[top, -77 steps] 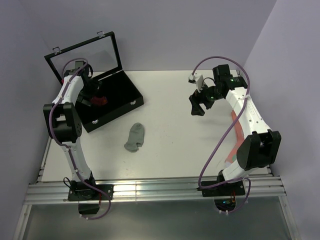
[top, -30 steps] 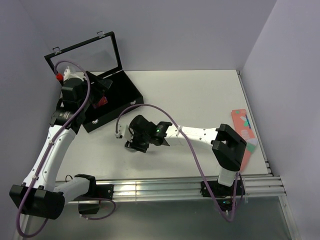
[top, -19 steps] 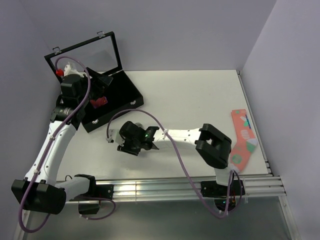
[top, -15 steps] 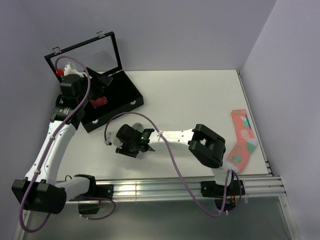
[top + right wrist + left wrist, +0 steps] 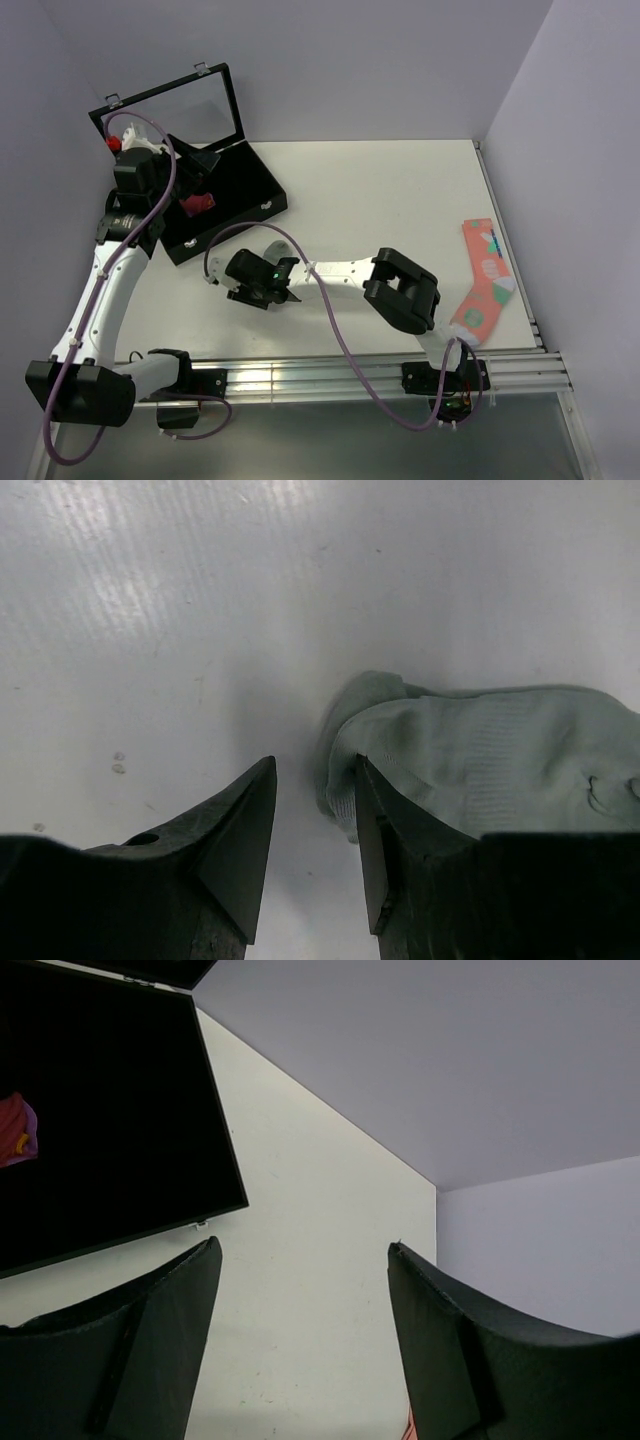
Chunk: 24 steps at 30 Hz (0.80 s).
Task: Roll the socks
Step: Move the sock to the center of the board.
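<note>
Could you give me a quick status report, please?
Left claw open, by the black case. Right claw slightly open at edge of grey sock. Red sock lying in the case. Nothing blocking.

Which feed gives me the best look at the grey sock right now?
Right wrist: the grey sock shows close up, weave visible. In top external the right gripper covers it; left wrist misses it.

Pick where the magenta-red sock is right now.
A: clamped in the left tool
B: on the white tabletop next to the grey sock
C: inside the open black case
C: the magenta-red sock lies on the dark floor of the open black case, and the left tool is open with nothing between its fingers.
</note>
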{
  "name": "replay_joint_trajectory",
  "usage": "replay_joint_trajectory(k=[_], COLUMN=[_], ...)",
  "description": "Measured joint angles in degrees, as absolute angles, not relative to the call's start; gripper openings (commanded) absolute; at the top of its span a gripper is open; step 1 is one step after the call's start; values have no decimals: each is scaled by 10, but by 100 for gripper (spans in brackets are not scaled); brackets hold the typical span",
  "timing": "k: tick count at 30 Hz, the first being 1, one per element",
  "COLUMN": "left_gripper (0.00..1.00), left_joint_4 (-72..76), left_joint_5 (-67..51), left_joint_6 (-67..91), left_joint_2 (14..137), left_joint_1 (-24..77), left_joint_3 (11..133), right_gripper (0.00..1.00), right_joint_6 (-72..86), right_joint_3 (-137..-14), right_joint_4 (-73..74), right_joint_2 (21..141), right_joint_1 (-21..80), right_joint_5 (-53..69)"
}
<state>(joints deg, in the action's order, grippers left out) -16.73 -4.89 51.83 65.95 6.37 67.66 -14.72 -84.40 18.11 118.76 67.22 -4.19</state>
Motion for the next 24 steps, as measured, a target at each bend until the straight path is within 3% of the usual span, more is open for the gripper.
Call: replay_joint_trajectory(k=[24], left_gripper=[73], left_joint_4=[-166], left_joint_5=[-78], left_joint_6=[506], left_joint_2=[659], left_joint_1=[47], left_joint_3=[672], right_gripper=[52], right_joint_6=[-118], right_joint_3=[-896], right_joint_4=[223], right_joint_2=[1215], right_joint_1=[672], right_joint_5=[-100])
